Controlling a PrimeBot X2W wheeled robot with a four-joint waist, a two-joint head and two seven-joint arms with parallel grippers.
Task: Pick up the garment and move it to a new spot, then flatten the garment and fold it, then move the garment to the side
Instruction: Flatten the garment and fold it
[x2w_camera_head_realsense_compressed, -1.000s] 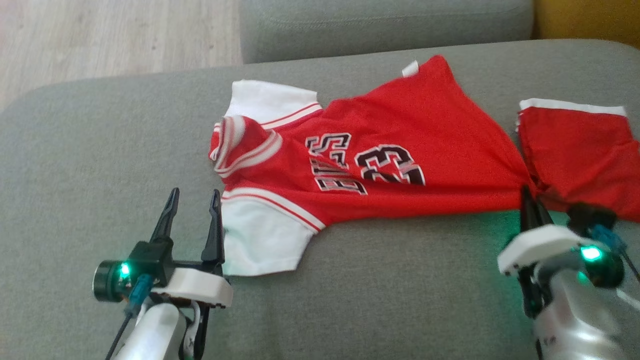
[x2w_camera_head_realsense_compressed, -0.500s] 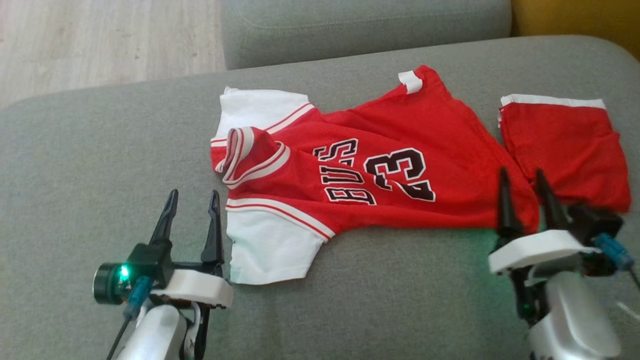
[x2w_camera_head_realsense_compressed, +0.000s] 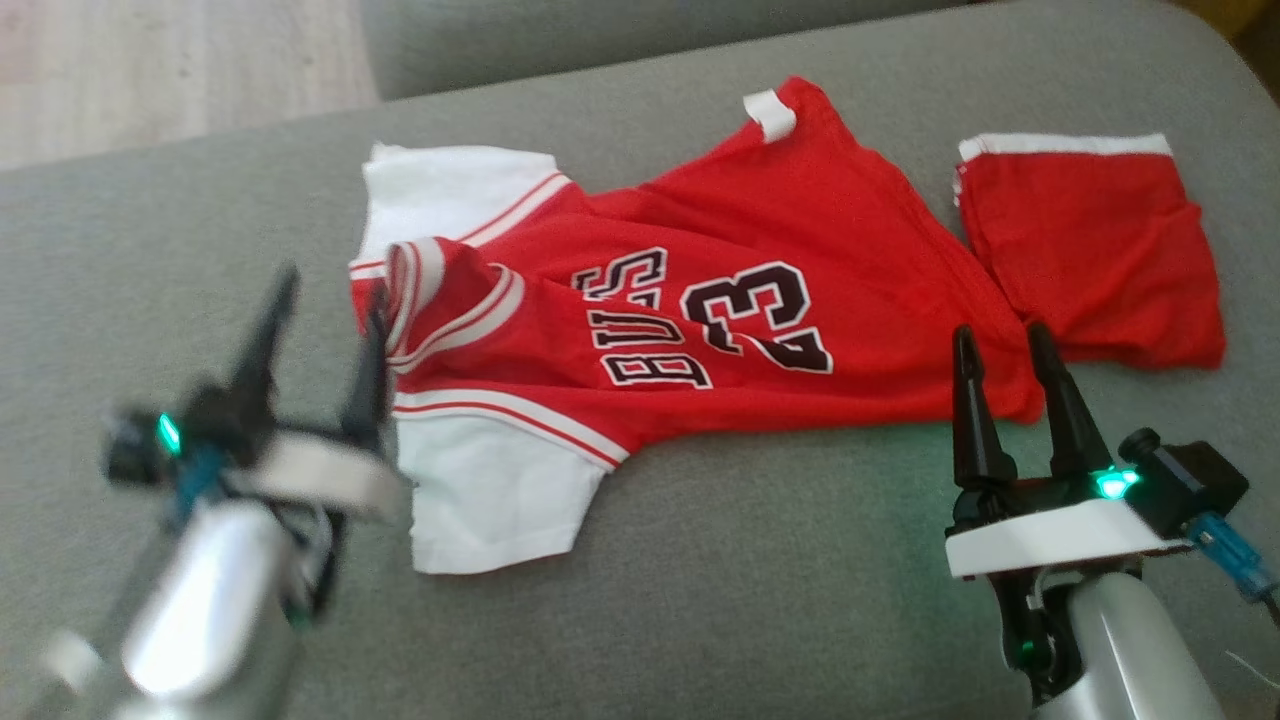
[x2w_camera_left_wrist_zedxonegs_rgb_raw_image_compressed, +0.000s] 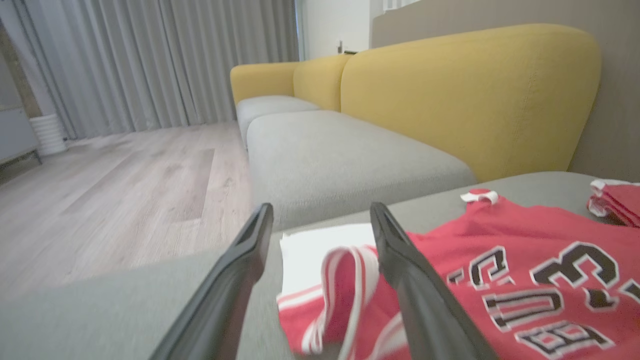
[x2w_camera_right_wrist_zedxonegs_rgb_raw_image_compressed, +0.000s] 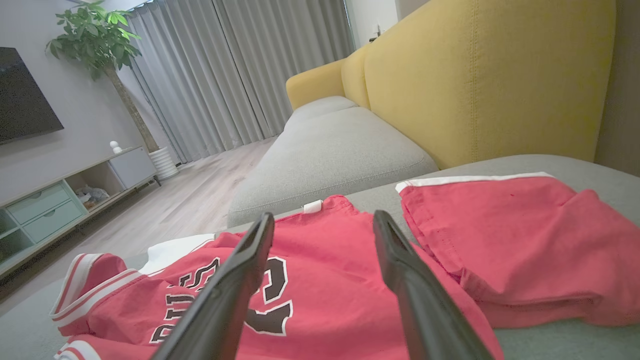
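Note:
The garment is a red jersey with white sleeves and black "23" lettering, lying spread out sideways on the grey sofa seat. Its collar end is rumpled and stands up a little. My left gripper is open and blurred, its fingers at the collar edge; the left wrist view shows the collar between those fingers of the left gripper. My right gripper is open with nothing in it, its tips at the garment's bottom corner. In the right wrist view the right gripper hovers over the garment.
Folded red shorts with a white band lie just right of the jersey, seen also as the shorts. A second grey seat cushion and a yellow backrest lie beyond. Wooden floor is at the far left.
My right gripper opened, let go of the jersey's bottom corner and drew back. The left arm moved up toward the collar. The head camera also shifted.

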